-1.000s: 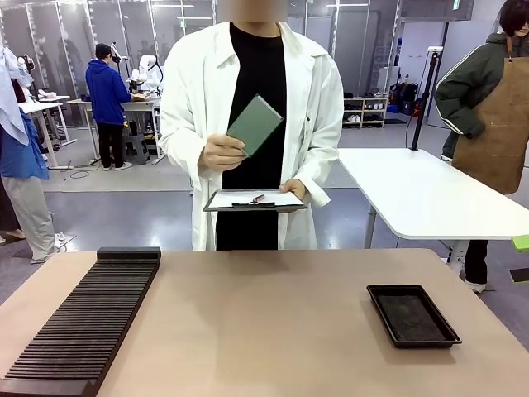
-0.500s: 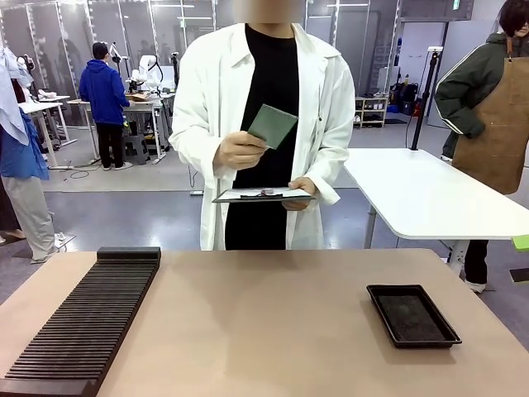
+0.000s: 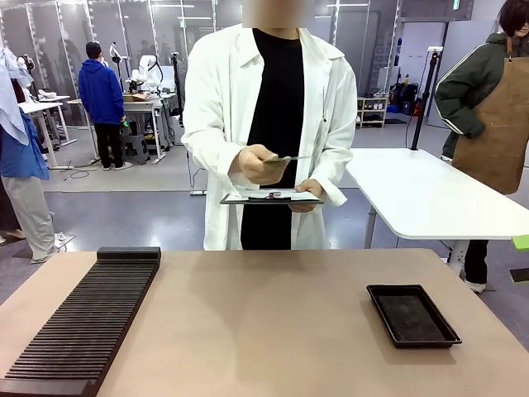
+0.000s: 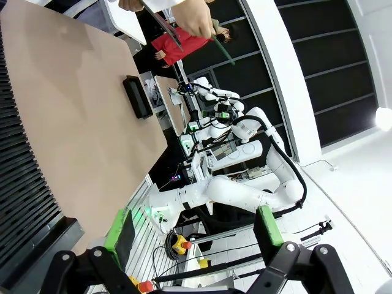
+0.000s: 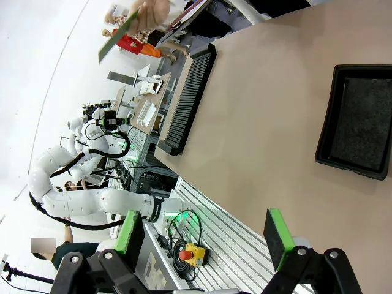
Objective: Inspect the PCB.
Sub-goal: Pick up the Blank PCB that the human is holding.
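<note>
Across the table stands a person in a white coat, one hand holding the PCB [image 3: 285, 158] level and edge-on just above a white clipboard [image 3: 271, 198] held in the other hand. From the left wrist the PCB [image 4: 222, 50] is a thin green sliver; from the right wrist the PCB [image 5: 117, 37] is a green plate in the hand. My left gripper [image 4: 195, 236] is open, nothing between its green pads. My right gripper [image 5: 203, 240] is also open and holds nothing. Both hang well back from the person.
A black shallow tray [image 3: 413, 314] lies on the table's right side, also the tray [image 5: 358, 122]. A long black slotted rack [image 3: 83, 322] runs along the left side. A white table [image 3: 430, 198] and other people stand behind.
The person has tipped the PCB from upright, face toward me, down to flat and edge-on, lowering it toward the clipboard, and has shifted slightly right. Neither gripper has moved.
</note>
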Robot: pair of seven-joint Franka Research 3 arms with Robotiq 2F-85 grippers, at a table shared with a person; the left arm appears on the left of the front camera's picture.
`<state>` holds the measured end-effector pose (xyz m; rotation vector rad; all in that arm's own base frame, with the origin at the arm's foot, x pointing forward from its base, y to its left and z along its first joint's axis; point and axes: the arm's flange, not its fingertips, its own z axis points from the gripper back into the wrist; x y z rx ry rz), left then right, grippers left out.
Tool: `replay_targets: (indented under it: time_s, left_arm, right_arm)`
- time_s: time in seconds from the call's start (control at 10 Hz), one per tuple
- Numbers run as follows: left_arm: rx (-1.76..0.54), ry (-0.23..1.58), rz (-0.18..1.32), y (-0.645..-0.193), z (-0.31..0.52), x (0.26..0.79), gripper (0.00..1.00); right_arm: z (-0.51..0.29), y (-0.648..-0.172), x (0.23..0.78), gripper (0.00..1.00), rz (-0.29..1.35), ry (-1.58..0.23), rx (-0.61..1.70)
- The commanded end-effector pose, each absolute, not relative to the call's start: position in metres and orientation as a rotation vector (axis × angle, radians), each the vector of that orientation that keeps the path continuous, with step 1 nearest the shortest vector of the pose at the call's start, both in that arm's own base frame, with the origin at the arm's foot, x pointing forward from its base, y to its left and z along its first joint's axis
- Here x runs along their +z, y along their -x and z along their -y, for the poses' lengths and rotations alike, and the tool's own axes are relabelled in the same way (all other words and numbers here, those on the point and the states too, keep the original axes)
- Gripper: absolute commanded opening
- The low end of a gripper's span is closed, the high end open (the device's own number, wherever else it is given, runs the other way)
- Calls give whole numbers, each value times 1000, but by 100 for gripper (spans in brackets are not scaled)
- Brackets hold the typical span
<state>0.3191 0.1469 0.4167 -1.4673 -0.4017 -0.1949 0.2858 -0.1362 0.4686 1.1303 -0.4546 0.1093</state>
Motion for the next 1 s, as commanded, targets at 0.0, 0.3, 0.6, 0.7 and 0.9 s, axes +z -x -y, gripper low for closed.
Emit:
replay_targets:
  time_s: [0.0, 0.3, 0.6, 0.7, 0.9]
  left_arm:
    - [-199, 1459, 394, -318, -148, 418, 100]
    - [-199, 1459, 394, -318, -148, 418, 100]
    - [-199, 1459, 394, -318, -148, 418, 100]
    - [-199, 1459, 394, -318, -148, 418, 100]
    - [-199, 1459, 394, -318, -148, 418, 100]
  right_arm:
    - [137, -286, 469, 100, 468, -1137, 121]
    - [137, -286, 469, 100, 468, -1137, 121]
    - [137, -286, 469, 100, 468, -1137, 121]
    - [136, -286, 469, 100, 455, -1130, 109]
    - [109, -305, 472, 100, 334, -1126, 11]
